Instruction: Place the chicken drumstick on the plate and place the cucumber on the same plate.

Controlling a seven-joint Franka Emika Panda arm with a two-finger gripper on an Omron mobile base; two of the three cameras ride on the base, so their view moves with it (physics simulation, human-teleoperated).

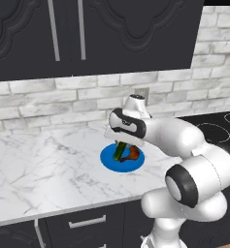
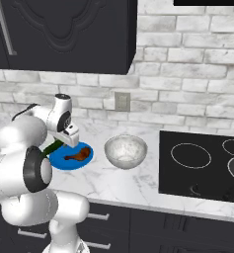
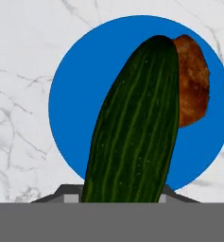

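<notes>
Nearest the base: one white arm, bent over the marble bench point(image 1: 43, 169), its claw point(image 1: 124, 144) hanging above the plate.
Claw state: pinching the cucumber; in the hand view the green body rises straight from between the finger tips, which show on both sides of it.
Cucumber: one, dark green with paler stripes point(image 3: 137, 127), held in the air over the plate, tilted, its free end pointing down toward the blue surface; in the left base view it shows as a short green stub point(image 1: 119, 151) under the hand, and in the right base view as a slanted green sliver point(image 2: 53, 147).
Plate: one, round and bright blue point(image 3: 68, 104), lying flat on the bench, directly under the claw; also seen at point(image 1: 110, 160) and point(image 2: 58, 160).
Chicken drumstick: one, reddish-brown point(image 2: 79, 155), lying on the plate, its meaty end beside the cucumber's tip in the hand view point(image 3: 193, 90); also at point(image 1: 131, 154).
Bowl: one, grey-white marbled point(image 2: 126, 150), on the bench just to the right of the plate, apart from it.
Cooktop: one, black with ring marks point(image 2: 197, 163), farther right.
Back wall: pale brick with one outlet plate point(image 2: 121, 101), dark cabinets point(image 1: 87, 34) above.
</notes>
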